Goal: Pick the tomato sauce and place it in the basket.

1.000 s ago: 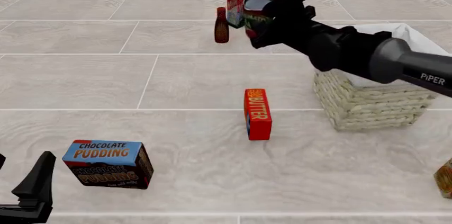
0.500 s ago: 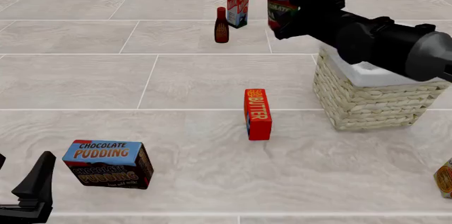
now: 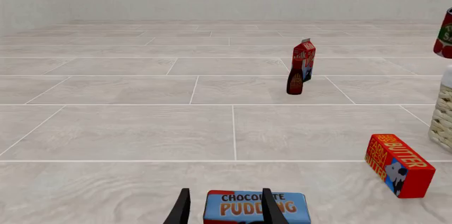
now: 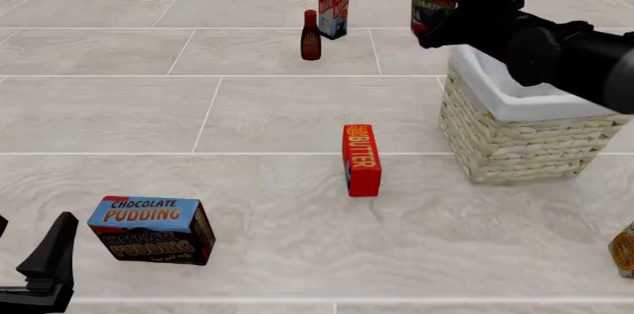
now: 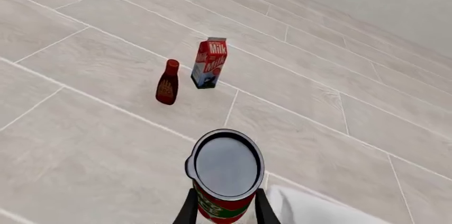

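Two fingers of the right gripper (image 5: pixel 222 211) clamped the tomato sauce (image 4: pixel 432 2) by its sides, aloft at the basket (image 4: pixel 515 102) rim's far left corner. Rigid and smooth, it probably suited that mid-height grip. Its base was hidden. The left gripper (image 3: pixel 224 213) stood wide, holding nothing.

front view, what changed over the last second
The right gripper, shut on the tomato sauce, carried the can rightward and a bit higher, from in front of the milk carton to the far-left corner of the basket. Nothing was released. The brown bottle, butter box, chocolate pudding box and left gripper stayed put.
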### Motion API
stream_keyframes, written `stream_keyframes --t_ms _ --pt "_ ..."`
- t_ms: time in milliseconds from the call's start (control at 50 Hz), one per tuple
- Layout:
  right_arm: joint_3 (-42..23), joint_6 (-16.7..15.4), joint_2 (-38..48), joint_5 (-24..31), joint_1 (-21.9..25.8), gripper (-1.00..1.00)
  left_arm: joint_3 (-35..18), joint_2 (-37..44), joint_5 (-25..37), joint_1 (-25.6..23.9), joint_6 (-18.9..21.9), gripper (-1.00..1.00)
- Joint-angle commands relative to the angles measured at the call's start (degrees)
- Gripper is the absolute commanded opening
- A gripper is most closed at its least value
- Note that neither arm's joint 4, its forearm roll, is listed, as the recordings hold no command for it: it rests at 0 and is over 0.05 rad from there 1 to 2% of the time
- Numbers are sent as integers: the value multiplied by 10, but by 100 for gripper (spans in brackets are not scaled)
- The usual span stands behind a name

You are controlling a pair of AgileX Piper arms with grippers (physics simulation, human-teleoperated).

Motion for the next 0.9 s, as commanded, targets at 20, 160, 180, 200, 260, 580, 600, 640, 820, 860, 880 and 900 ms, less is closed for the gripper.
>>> stream_keyframes --t_ms 20,160,180,200,260,580,600,640,820,860,880,900 --pt "6 11 -8 -5 -32 -100 0 0 0 0 0 100" --pt "10 12 -9 -10 -48 -100 0 0 0 0 0 100" --pt "10 12 -9 -10 -48 -100 0 0 0 0 0 100" --pt "10 13 -9 -9 -49 -100 0 0 0 0 0 100" --pt "11 9 -7 -13 -58 -100 0 0 0 0 0 100" --pt "8 10 -9 -11 -91 -100 0 0 0 0 0 100" --pt "10 9 -9 -11 -94 -100 0 0 0 0 0 100" --pt "10 9 -10 -11 -95 -100 0 0 0 0 0 100" --pt "10 8 -11 -9 -111 -100 0 0 0 0 0 100" --pt "11 8 -12 -9 -113 -100 0 0 0 0 0 100" --pt "11 8 -13 -8 -116 -100 0 0 0 0 0 100" --pt "11 8 -13 -8 -117 -100 0 0 0 0 0 100"
